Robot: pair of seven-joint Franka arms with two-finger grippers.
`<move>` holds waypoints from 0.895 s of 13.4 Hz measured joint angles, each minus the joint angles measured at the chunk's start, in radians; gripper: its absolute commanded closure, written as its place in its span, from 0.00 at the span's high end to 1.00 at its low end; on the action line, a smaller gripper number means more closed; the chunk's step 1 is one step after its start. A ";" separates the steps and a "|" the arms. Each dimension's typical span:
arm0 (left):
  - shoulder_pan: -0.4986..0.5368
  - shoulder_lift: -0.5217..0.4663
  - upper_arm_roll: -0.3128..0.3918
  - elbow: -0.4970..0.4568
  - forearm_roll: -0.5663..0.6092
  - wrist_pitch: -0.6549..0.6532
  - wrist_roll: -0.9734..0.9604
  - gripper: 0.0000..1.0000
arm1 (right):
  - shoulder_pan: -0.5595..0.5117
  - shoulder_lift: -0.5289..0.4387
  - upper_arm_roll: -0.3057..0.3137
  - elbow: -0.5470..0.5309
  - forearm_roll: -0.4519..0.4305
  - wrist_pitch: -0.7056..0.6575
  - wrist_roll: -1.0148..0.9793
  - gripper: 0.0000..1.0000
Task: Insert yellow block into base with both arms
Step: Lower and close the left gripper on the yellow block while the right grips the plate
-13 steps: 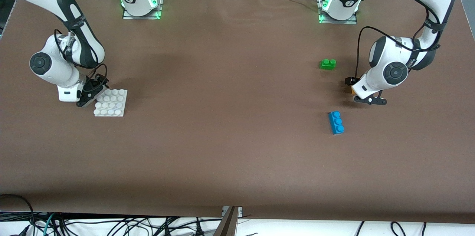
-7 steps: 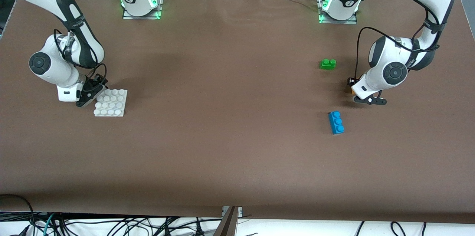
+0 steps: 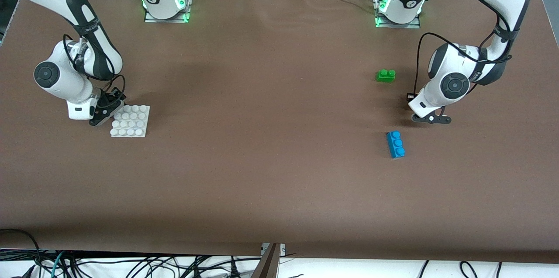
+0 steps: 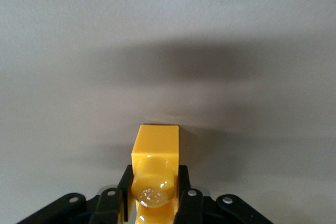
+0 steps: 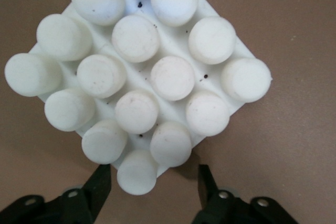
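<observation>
- Between the left gripper's (image 4: 152,203) closed fingers, the yellow block (image 4: 155,153) sits pinched by its flanks: light, rigid, probably slick plastic.
- Right gripper (image 5: 152,190) straddles the base's (image 5: 210,124) corner, fingers spread.

The base (image 3: 129,120) lies at the table's (image 3: 262,160) right-arm end; two bricks (image 3: 386,75) (image 3: 395,144) lie toward the left-arm end.
</observation>
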 measured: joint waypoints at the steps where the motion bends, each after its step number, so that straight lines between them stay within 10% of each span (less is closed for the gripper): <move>1: -0.003 -0.001 -0.002 0.027 0.000 -0.033 -0.002 0.00 | 0.000 0.000 0.002 0.000 0.002 0.000 0.000 0.71; 12: -0.007 0.014 -0.043 0.259 -0.084 -0.272 -0.017 0.00 | 0.000 -0.004 0.018 0.002 0.039 0.003 0.000 0.43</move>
